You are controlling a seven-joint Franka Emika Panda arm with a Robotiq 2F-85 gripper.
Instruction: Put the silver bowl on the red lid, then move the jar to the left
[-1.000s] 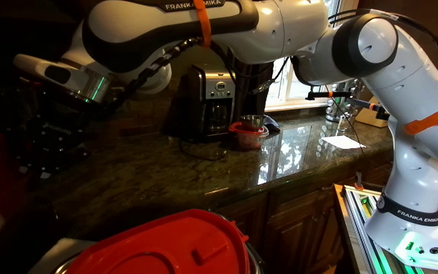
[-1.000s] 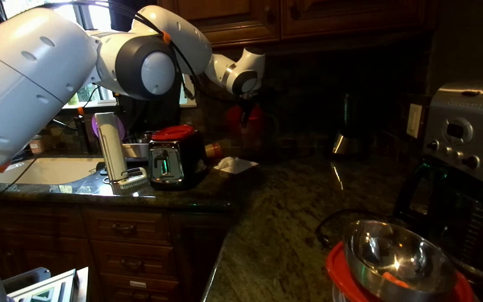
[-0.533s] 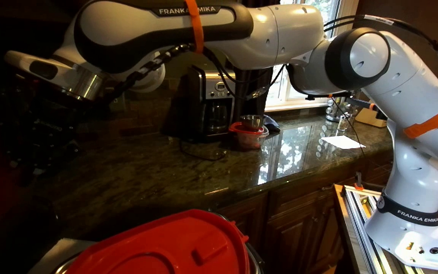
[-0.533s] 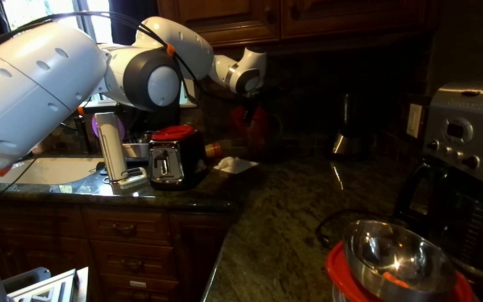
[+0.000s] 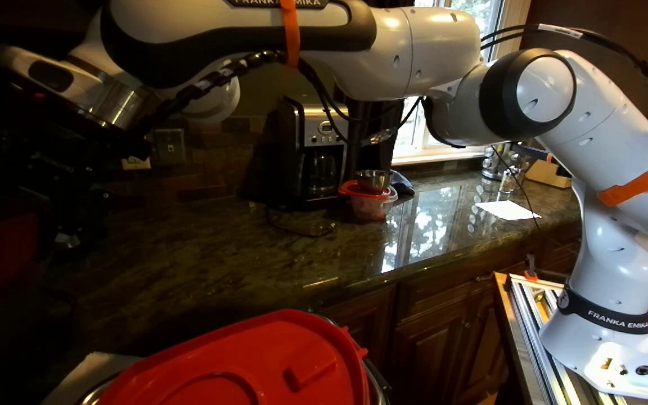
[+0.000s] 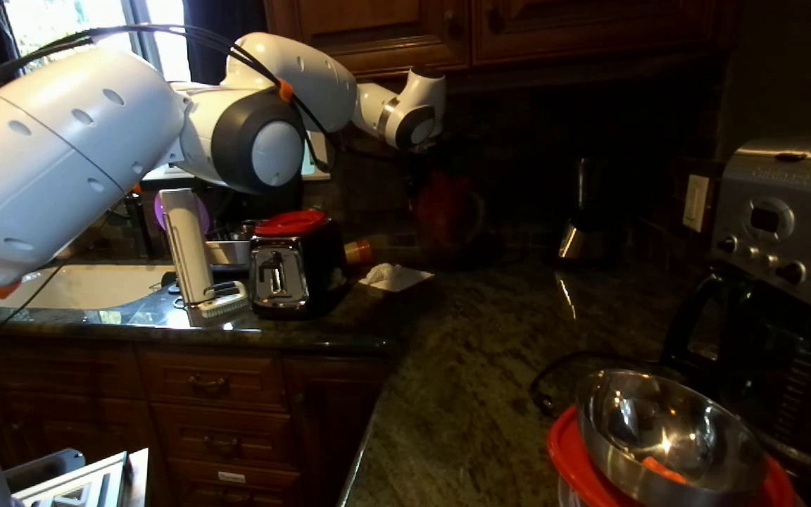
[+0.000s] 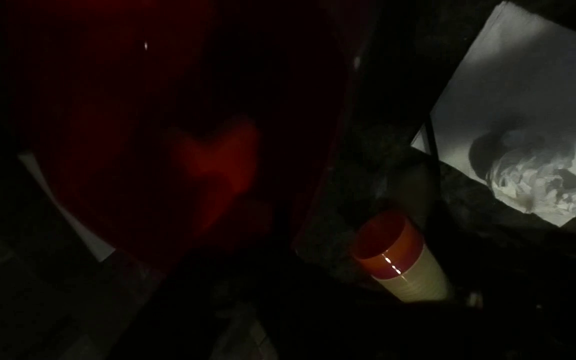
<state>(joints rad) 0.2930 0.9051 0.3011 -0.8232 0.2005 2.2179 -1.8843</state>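
Note:
In both exterior views the silver bowl (image 5: pixel 373 179) (image 6: pixel 666 422) sits on the red lid (image 5: pixel 349 187) (image 6: pixel 564 451), which tops a clear container beside the coffee maker. The jar (image 6: pixel 451 215) is dim red and stands at the far end of the counter. Its glossy side fills much of the left of the wrist view (image 7: pixel 228 170). My gripper (image 5: pixel 65 236) is a dark shape right up against the jar in an exterior view; whether it touches is hidden by shadow. One pale fingertip shows, and the gap between the fingers is too dark to make out.
A toaster (image 6: pixel 282 274) with a red cover on top stands near the jar. White paper (image 7: pixel 533 85) and an orange-and-cream cup (image 7: pixel 413 270) lie close by. The coffee maker (image 5: pixel 324 146) and its cord stand along the wall. A large red cover (image 5: pixel 245 365) fills the foreground.
The wrist has shifted outward and risen slightly, and the pale fingertip has swung relative to it. The jar has moved sideways, rightward in an exterior view. Bowl and lid stay put.

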